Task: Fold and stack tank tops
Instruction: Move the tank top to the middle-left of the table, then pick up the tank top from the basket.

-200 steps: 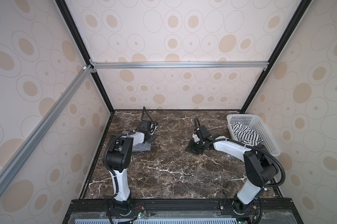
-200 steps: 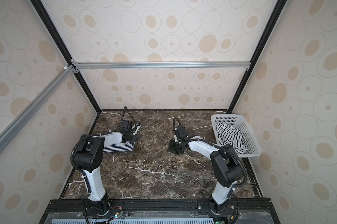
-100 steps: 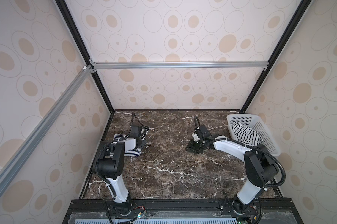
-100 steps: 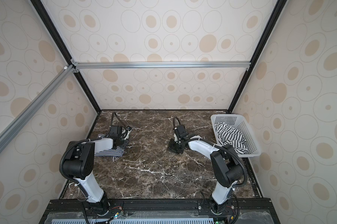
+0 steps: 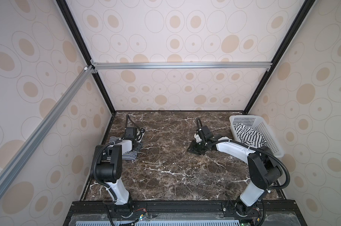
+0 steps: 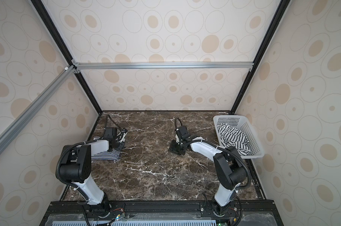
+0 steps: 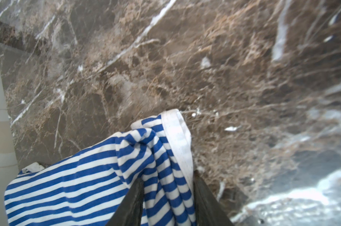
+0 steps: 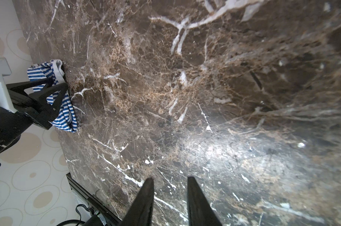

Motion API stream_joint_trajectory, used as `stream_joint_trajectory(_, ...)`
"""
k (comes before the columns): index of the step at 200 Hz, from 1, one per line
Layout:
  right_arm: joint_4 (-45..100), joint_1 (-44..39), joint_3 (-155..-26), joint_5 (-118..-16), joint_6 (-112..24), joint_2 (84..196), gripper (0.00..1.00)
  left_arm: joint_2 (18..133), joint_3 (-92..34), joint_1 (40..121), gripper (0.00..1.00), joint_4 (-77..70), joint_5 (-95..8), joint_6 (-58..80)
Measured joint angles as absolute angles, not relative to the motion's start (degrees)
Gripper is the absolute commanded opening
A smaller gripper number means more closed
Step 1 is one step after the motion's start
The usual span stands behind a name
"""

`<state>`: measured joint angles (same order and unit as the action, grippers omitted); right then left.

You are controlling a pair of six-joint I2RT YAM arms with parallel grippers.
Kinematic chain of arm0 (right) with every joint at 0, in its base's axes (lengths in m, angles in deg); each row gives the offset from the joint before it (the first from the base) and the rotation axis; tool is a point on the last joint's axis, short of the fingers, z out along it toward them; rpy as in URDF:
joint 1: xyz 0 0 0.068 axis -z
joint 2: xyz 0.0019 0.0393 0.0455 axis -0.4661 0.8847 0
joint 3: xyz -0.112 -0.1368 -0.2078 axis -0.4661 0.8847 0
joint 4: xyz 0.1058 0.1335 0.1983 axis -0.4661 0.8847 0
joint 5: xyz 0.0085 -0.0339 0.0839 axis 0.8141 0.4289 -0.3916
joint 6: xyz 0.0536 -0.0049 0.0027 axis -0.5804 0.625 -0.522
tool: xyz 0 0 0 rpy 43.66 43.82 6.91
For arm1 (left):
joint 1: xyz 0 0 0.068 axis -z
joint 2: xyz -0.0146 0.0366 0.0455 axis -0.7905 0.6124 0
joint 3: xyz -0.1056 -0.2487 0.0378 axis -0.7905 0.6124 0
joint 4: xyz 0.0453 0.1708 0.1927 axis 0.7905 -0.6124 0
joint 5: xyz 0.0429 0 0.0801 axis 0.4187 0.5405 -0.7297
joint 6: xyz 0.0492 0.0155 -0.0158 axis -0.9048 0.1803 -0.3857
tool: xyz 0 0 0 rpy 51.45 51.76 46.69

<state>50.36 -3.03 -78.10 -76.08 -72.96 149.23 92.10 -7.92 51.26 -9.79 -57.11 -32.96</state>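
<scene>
Left wrist view is showing the left gripper (image 7: 168, 176) pushing a bunched fold of the fine-striped tank top (image 7: 67, 185), which is lying at the table's (image 7: 185, 58) far left edge. The right gripper (image 8: 170, 178) is hovering mid-table, jaws apart and empty, while the wide-striped tank top (image 5: 248, 135) is sitting crumpled in the white basket (image 5: 244, 121) at far right.

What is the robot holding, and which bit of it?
The left gripper holds nothing; it pushes the blue-striped tank top at its bunched, white-trimmed edge. The right gripper holds nothing.
</scene>
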Motion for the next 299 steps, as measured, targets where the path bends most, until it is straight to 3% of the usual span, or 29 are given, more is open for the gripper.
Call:
stream_joint_trajectory(79,50.84,-3.00,-78.12,-75.27,-72.94,148.01,0.33,90.77,-7.79,48.07,0.43,-12.96,-57.18,-34.66)
stream_joint_trajectory(145,58.79,0.03,-84.33,-71.58,-68.76,145.93,0.60,88.78,-12.60,48.07,0.45,-19.58,-50.51,-32.61)
stream_joint_trajectory(171,63.91,5.96,-88.09,-69.22,-65.70,142.22,0.69,86.64,-14.61,49.21,0.46,-21.46,-46.93,-30.62)
stream_joint_trajectory(239,80.08,25.93,-105.84,-56.58,-55.95,143.73,0.75,73.02,-12.88,61.23,0.51,-22.99,-42.08,-26.82)
stream_joint_trajectory(252,81.81,29.15,-108.92,-54.64,-54.58,146.00,1.00,70.64,-11.18,64.14,0.57,-22.88,-41.66,-26.64)
stream_joint_trajectory(268,83.54,33.96,-111.52,-53.00,-53.44,149.93,1.00,68.45,-8.71,67.09,0.68,-22.84,-40.74,-26.66)
stream_joint_trajectory(299,86.14,40.32,-113.66,-49.37,-52.52,158.17,1.00,67.34,-5.37,68.84,0.69,-22.84,-39.58,-26.62)
